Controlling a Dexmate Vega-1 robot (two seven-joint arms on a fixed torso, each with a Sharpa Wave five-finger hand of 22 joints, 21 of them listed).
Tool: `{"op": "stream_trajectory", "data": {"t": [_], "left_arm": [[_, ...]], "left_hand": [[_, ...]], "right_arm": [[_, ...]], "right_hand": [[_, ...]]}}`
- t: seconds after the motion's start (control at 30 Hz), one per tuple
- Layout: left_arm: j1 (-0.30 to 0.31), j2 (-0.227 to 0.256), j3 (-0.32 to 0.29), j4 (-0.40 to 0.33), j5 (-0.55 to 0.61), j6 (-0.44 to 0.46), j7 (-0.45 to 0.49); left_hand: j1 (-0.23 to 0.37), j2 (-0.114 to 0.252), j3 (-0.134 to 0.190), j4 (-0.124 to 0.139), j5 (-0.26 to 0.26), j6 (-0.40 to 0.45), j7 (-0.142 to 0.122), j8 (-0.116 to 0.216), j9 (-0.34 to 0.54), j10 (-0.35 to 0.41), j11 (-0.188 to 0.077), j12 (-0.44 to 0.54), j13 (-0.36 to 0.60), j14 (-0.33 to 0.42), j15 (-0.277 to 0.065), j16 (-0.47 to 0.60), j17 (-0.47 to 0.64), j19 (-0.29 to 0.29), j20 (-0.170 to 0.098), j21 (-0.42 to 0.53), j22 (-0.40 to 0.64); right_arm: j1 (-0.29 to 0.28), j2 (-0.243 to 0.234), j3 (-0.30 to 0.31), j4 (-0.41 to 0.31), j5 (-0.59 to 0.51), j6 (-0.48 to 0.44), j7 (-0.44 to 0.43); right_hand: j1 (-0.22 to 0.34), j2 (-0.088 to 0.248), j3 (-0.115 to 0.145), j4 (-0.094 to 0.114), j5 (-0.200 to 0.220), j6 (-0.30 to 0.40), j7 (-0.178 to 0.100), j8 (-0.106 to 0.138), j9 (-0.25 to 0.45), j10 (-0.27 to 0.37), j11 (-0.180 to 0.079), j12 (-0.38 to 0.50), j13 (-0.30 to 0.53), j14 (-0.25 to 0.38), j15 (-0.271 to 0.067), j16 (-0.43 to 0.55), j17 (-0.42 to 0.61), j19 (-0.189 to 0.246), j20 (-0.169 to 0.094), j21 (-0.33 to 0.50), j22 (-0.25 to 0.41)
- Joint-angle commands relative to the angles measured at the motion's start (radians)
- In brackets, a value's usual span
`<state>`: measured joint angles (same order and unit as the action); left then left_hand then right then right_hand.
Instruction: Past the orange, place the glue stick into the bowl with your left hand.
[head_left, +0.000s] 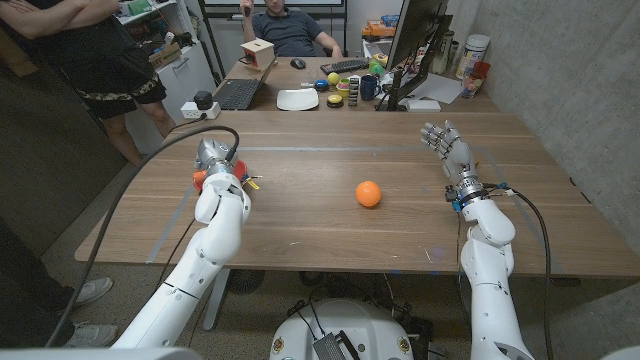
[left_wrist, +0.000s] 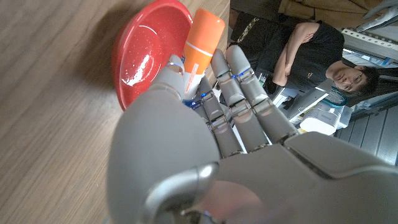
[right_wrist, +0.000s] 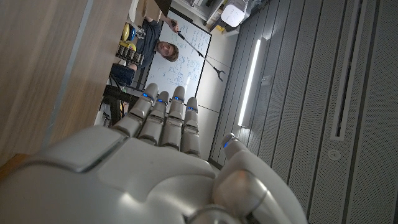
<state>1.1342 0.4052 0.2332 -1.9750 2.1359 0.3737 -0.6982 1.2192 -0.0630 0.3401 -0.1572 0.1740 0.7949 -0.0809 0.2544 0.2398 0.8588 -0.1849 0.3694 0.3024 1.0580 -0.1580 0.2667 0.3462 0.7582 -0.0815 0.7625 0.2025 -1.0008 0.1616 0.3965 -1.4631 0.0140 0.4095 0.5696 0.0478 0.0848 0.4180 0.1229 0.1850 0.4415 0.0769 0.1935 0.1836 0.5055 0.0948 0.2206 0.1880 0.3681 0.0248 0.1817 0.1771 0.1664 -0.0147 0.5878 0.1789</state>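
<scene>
wooden table (head_left: 300, 215) with a warm brown grain fills the middle of the head view, in an office with grey ribbed walls. beyond its far edge stands a second desk crowded with a laptop (head_left: 238, 93), a keyboard (head_left: 345, 66), a monitor (head_left: 412, 40), a white dish (head_left: 297, 99) and small colourful items. a seated person (head_left: 290, 28) is behind that desk, and another person (head_left: 100, 60) stands at the left with arms folded.

an orange (head_left: 369, 193) sits alone near the centre of the table, well apart from both robot arms.

the left hand (head_left: 216, 160) is over the left part of the table, with the orange off to its right. in the left wrist view this hand (left_wrist: 205, 137) grips a glue stick (left_wrist: 200, 53), white-bodied with an orange cap, held between thumb and fingers with the cap pointing away from the palm. a red bowl (left_wrist: 146, 53) is on the table beneath the hand, and the stick's capped end shows against the bowl's rim and inside. whether the stick touches the bowl cannot be told. in the head view only a sliver of the bowl's red shows beside the hand (head_left: 199, 179).

the right hand (head_left: 447, 148) is raised above the right side of the table, fingers apart and reaching upward, holding nothing. the right wrist view shows its fingers (right_wrist: 163, 121) extended side by side, thumb set off to one side, with the table edge and a whiteboard (right_wrist: 180, 56) beyond.
</scene>
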Motion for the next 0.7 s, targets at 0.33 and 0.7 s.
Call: {"op": "stream_trajectory", "data": {"t": [0.33,0.7], "left_arm": [[-0.017,0.029,-0.088,0.121,-0.2,0.091,0.226],[-0.038,0.048,-0.033,0.172,-0.198,0.096,0.286]], "left_hand": [[0.101,0.101,-0.019,0.013,0.002,0.03,-0.008,0.009,0.0,0.029,-0.023,-0.006,0.006,0.014,-0.086,0.004,0.006,-0.003,-0.089,0.025,0.004],[0.094,0.1,-0.03,0.019,0.002,0.042,-0.009,0.012,-0.003,0.046,-0.023,-0.007,0.006,0.02,-0.086,0.006,0.007,0.002,-0.085,0.035,0.002]], "right_arm": [[-0.007,0.004,-0.029,-0.026,-0.022,0.024,-0.027],[-0.003,-0.003,-0.03,-0.018,-0.011,0.033,-0.025]], "right_hand": [[-0.003,-0.009,-0.003,0.0,0.007,0.009,-0.001,0.001,0.006,0.007,-0.002,0.0,0.002,0.009,-0.001,0.005,0.0,0.001,-0.01,-0.003,0.006],[-0.003,-0.009,-0.004,0.0,0.008,0.011,-0.003,0.002,0.006,0.006,-0.002,0.0,0.002,0.009,-0.002,0.005,0.0,0.003,-0.011,-0.005,0.006]]}}
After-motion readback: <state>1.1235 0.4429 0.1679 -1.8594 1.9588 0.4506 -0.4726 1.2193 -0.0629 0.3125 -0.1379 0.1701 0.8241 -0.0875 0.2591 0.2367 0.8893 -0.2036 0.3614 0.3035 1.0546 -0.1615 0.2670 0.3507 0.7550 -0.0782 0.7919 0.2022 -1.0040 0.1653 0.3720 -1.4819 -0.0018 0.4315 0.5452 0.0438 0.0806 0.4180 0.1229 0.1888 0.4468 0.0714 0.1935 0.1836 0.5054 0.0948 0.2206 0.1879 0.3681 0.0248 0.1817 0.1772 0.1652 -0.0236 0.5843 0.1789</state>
